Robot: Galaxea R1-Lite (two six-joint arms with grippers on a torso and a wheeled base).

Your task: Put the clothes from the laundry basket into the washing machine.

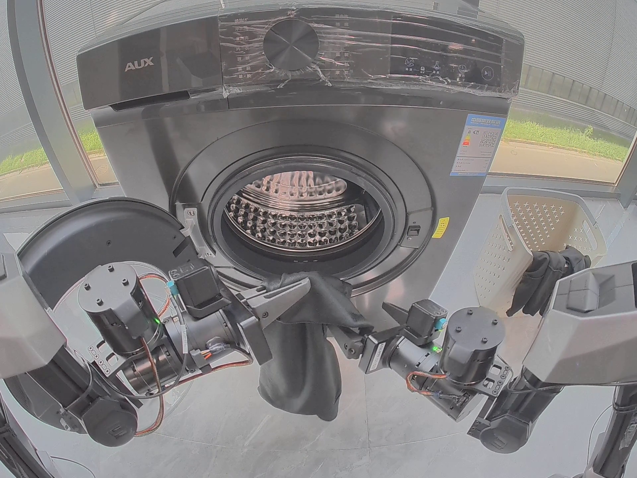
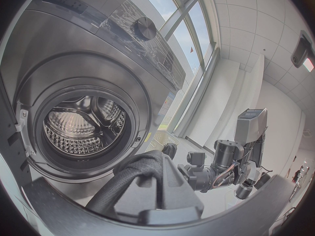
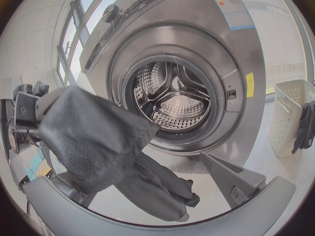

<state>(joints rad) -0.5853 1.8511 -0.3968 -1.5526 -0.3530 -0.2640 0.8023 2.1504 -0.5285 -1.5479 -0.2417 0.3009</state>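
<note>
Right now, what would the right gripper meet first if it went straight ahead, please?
Probably the dark garment hanging from the left gripper, just ahead of the right gripper; behind that, the washing machine's front, though depth is unclear.

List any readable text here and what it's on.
On the washing machine, top left: white brand logo, legible, not quoted here.
Its control icons: symbols, no readable words.
The blue-edged sticker: print too small.
The yellow sticker: blurred.
The laundry basket: no text.
</note>
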